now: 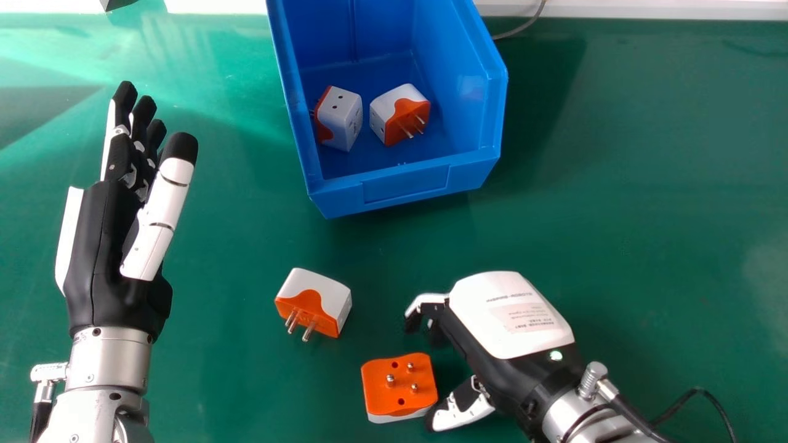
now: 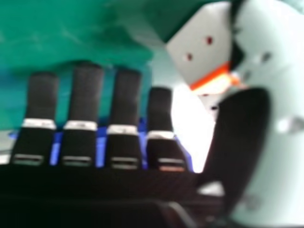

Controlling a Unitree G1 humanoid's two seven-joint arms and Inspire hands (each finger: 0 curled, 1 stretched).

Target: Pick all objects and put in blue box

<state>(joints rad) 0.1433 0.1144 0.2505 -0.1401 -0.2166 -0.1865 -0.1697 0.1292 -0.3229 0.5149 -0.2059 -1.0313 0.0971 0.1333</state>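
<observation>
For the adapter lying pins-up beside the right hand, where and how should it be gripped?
I'd pinch the adapter across its body, coming from its right, where the right hand already is: thumb on the near white side, fingers over the far edge. The body is blocky with a flat near side, while the pins stand up from the orange face, making a straight-down grasp likely awkward.

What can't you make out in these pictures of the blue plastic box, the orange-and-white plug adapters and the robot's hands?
- Head view: the far end of the blue plastic box, cut off by the top edge.
- Head view: the underside of the prongs-up orange-and-white adapter, hidden by its own body.
- Head view: most of the black-and-white right hand's fingers, behind its back.
- Right hand view: part of a white-and-orange adapter, behind the thumb.
</observation>
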